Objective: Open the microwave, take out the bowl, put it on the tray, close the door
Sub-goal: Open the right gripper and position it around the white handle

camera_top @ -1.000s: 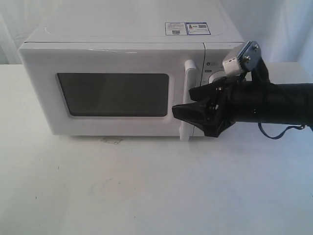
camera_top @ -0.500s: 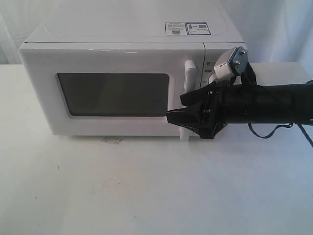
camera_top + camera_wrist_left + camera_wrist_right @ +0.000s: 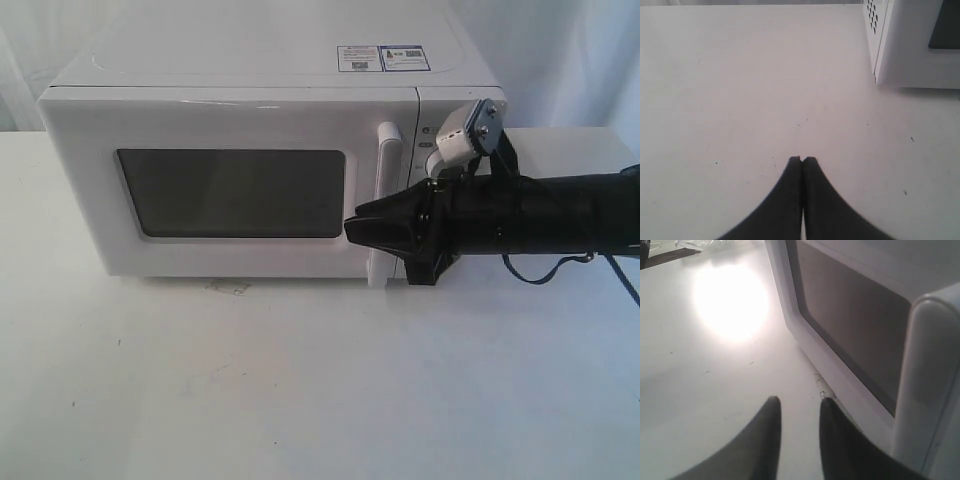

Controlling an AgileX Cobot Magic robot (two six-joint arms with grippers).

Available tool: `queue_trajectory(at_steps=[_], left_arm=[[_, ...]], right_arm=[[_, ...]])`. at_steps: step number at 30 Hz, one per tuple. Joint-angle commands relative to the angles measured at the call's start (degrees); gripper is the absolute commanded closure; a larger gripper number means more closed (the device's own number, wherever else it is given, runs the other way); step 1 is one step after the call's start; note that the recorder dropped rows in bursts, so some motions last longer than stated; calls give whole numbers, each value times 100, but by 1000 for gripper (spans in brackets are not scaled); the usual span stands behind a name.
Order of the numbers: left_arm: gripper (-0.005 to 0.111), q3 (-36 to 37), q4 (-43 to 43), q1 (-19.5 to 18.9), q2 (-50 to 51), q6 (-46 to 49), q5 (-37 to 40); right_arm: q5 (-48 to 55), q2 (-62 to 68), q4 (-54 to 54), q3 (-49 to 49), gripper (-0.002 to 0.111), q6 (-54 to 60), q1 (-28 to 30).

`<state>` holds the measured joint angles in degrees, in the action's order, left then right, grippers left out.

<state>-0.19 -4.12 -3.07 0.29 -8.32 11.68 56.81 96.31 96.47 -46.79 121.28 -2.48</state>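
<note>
The white microwave [image 3: 250, 70] stands at the back of the table with its door [image 3: 230, 125] shut. The dark window [image 3: 235, 193] shows nothing inside, so the bowl is hidden. No tray is in view. My right gripper [image 3: 352, 228] reaches in from the right, low in front of the vertical bar handle [image 3: 387, 170]. In the right wrist view its fingers [image 3: 772, 412] stand a narrow gap apart with only table between them, and the handle [image 3: 930, 370] lies beside them, outside the gap. My left gripper [image 3: 802, 159] is shut and empty over bare table, near the microwave's side [image 3: 910, 45].
The white table [image 3: 300, 380] spreads in front of the microwave. A white curtain hangs behind. A thin cable [image 3: 560, 272] droops under the right arm. Crumpled clear plastic [image 3: 705, 244] lies at the far table edge in the right wrist view.
The right gripper has shifted left along the microwave front to the handle's lower part, and its jaws have narrowed from wide open to a small gap. The door has not moved.
</note>
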Motion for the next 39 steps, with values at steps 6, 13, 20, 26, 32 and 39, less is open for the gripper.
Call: queue_trajectory(at_steps=[6,13,20,26,32,39], left_arm=[[107,19,14,-19,-29,-29,-12],[107,19,14,-19,-29,-29,-12],[107,19,14,-19,-29,-29,-12],[107,19,14,-19,-29,-29,-12],[107,19,14,-19,-29,-29,-12],[107,19,14,-19,-29,-29,-12]], right_arm=[[-79,34,348,-117,108,158,28],[372,34,348,-117,108,158,28],[32,3,10,14,108,158,28],[-164,-437,-229,355,100,158,257],[-12,-646,-257,392,65,148,376],[-63,-646,-377,340,30,148,376]])
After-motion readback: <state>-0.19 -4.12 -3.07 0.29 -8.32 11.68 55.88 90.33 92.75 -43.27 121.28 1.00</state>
